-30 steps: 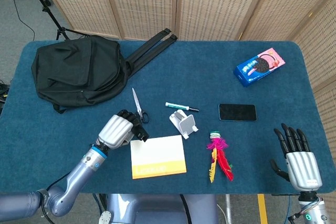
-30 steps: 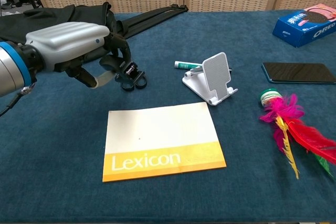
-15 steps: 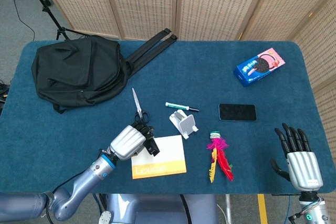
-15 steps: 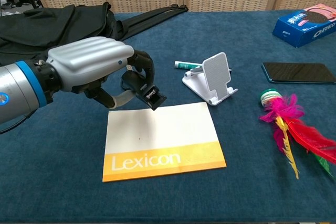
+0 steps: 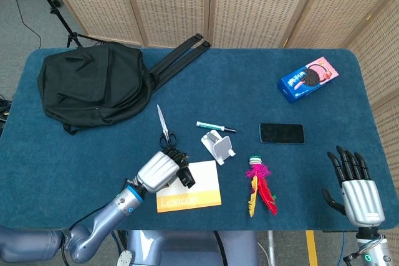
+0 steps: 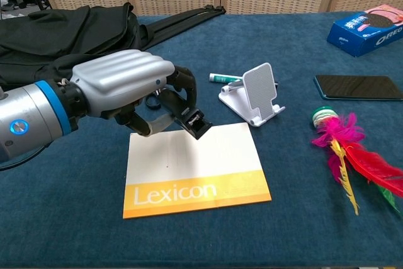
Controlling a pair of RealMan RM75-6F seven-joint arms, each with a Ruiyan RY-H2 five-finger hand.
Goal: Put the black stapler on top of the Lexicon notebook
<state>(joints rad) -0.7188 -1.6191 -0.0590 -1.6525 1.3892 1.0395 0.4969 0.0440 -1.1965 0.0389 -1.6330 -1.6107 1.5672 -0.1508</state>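
Left hand (image 6: 123,86): curled around the black stapler (image 6: 189,118), which juts from under the fingers with its front end tilted down toward the paper; the grip keeps the tool clear of the table while it is carried.

Black stapler, position: above the far edge of the Lexicon notebook (image 6: 195,168), close over the white upper part. Whether its tip touches the cover cannot be told from either view.

Lexicon notebook: lies flat on the blue table (image 5: 75,154), orange title band toward the robot, white field away from it. In the head view the left hand covers its upper left corner (image 5: 190,185).

Right hand (image 5: 356,188): hovers over the near right edge of the table, fingers spread and straight, holding nothing; parked well apart from the work, it plays no part in this step.

Step in hand: judged to be the lowering phase, the stapler over its target but not yet released.

Next move: likely to need a small advance toward the middle of the cover before letting go, so the stapler sits fully on the notebook.

Bystanders: scissors (image 5: 164,126) just beyond the left hand; white phone stand (image 6: 253,96) beside the notebook's far right corner.
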